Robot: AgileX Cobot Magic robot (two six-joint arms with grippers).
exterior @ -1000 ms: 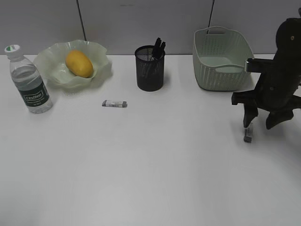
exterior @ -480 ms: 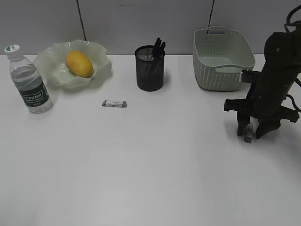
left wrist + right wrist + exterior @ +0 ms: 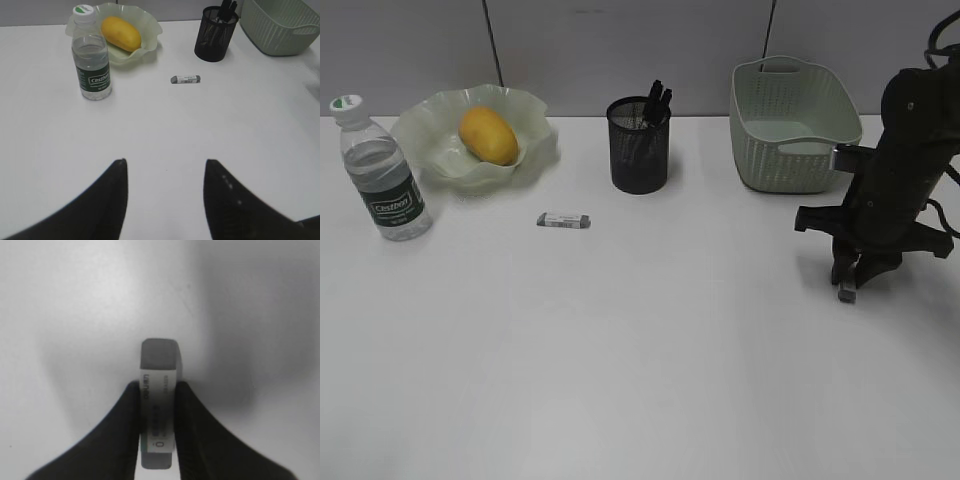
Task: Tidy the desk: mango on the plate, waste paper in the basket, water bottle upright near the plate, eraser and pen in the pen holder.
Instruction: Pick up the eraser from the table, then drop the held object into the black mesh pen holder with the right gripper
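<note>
The right gripper (image 3: pixel 157 390) is pointing straight down at the desk (image 3: pixel 640 350), clamping an eraser (image 3: pixel 159 405); the left gripper (image 3: pixel 165 170) is hovering, jaws apart.

Mango (image 3: pixel 488 135) in plate (image 3: pixel 535 150), bottle (image 3: pixel 383 172) left.

Even, diffuse light from above washed the white desk (image 3: pixel 620 350) bright, with only faint, soft shadows under objects. The exterior view looked slightly soft and low in contrast (no harsh glare). In the right wrist view the near eraser (image 3: pixel 159 405) was blurred, broad grey shadow spreading around it.
</note>
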